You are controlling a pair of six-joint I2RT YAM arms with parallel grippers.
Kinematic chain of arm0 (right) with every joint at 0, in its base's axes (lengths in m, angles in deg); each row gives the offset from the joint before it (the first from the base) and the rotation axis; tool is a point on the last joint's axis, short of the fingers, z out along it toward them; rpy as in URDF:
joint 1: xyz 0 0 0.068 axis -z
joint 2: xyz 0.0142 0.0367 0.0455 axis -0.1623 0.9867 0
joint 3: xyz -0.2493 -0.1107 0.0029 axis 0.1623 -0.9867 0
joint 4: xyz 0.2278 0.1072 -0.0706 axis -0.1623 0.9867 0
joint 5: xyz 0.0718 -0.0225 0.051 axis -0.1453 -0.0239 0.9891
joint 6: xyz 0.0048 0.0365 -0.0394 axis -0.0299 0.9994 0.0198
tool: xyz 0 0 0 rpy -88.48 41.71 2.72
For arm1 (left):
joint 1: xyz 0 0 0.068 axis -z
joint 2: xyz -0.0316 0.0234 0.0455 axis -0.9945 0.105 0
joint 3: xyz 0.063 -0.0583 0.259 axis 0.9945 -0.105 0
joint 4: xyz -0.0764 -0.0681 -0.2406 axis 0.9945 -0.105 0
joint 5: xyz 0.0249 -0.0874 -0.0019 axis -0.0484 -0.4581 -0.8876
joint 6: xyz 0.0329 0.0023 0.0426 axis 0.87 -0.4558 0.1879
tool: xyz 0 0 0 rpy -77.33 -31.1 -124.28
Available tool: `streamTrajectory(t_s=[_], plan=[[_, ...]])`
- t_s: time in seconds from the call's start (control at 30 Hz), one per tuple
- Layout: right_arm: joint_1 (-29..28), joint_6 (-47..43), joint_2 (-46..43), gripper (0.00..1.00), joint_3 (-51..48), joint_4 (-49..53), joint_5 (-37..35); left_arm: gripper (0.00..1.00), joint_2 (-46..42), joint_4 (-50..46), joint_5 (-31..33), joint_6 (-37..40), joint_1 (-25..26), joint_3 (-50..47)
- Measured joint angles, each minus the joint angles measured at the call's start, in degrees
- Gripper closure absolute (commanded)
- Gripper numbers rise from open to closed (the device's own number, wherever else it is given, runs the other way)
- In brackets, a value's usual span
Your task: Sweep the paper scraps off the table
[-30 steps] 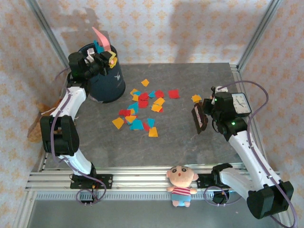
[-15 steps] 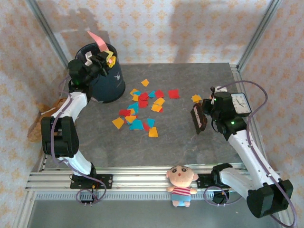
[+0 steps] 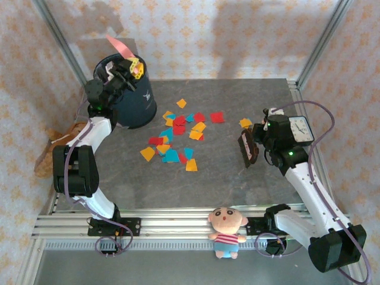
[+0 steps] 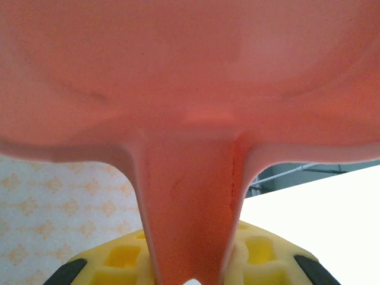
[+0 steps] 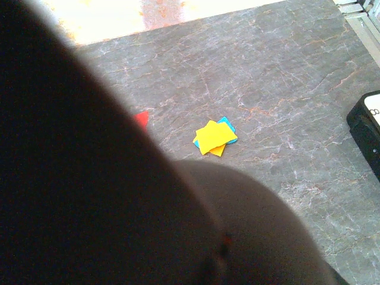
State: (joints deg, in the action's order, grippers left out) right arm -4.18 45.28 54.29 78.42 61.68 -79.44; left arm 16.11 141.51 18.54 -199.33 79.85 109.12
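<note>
Near side: the right gripper (image 3: 259, 141) has not shifted in the last second. It is clamped on the dark brush (image 3: 249, 149), just right of the paper scraps (image 3: 175, 139), which lie undisturbed in a loose pile in the middle of the table (image 3: 237, 184), with a stray yellow-and-blue pair (image 5: 215, 136) by the brush. Far left: the left gripper (image 3: 130, 69), closed on the handle of the pink dustpan (image 3: 116, 44), has tipped the pan further over above the dark bin (image 3: 135, 104). Judgement: one load is being emptied, and most of the sweeping remains.

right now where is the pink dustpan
In the top view the pink dustpan is at the back left, raised over the dark blue bin, its handle clamped in the left pincer.
</note>
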Motion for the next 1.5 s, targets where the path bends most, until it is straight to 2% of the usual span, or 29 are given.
streamTrajectory(t_s=[0.37, 0.5, 0.63, 0.8, 1.0, 1.1, 1.23, 1.37, 1.5], plan=[[0.0, 0.5, 0.0, 1.0, -0.1, 0.0, 0.3, 1.0, 0.0, 1.3, 0.2, 0.2, 0.0, -0.3], [0.0, 1.6, 0.0, 1.0, -0.1, -0.1, 1.1, 1.0, 0.0, -3.2, -1.4, 5.4, 0.0, 0.7], [0.0, 3.1, 0.1, 1.0, -0.2, -1.2, 2.7, 1.0, -1.0, -16.4, -3.8, 17.2, 0.0, 4.1], [0.0, 6.2, 1.4, 1.0, -0.3, -3.9, 6.5, 1.0, -4.7, -37.9, -5.1, 36.7, 0.0, 9.4], [0.0, 11.2, 5.3, 1.0, -0.3, -8.3, 15.3, 1.0, -8.2, -64.8, -3.8, 61.9, 0.0, 18.1], [-0.8, 13.7, 8.0, 1.0, -0.3, -10.5, 19.6, 1.0, -9.2, -78.5, 0.5, 75.0, 0.1, 22.4], [-4.5, 15.4, 11.6, 1.0, -0.2, -12.8, 23.2, 1.0, -10.2, -94.1, 7.9, 89.9, 0.8, 26.4], [-8.9, 16.6, 16.4, 1.0, 1.1, -14.9, 25.5, 1.0, -11.5, -103.4, 13.1, 99.3, 1.3, 26.6], [-13.1, 19.2, 21.1, 1.0, 1.7, -19.5, 26.8, 1.0, -14.3, -107.9, 16.6, 105.6, 2.4, 24.9]])
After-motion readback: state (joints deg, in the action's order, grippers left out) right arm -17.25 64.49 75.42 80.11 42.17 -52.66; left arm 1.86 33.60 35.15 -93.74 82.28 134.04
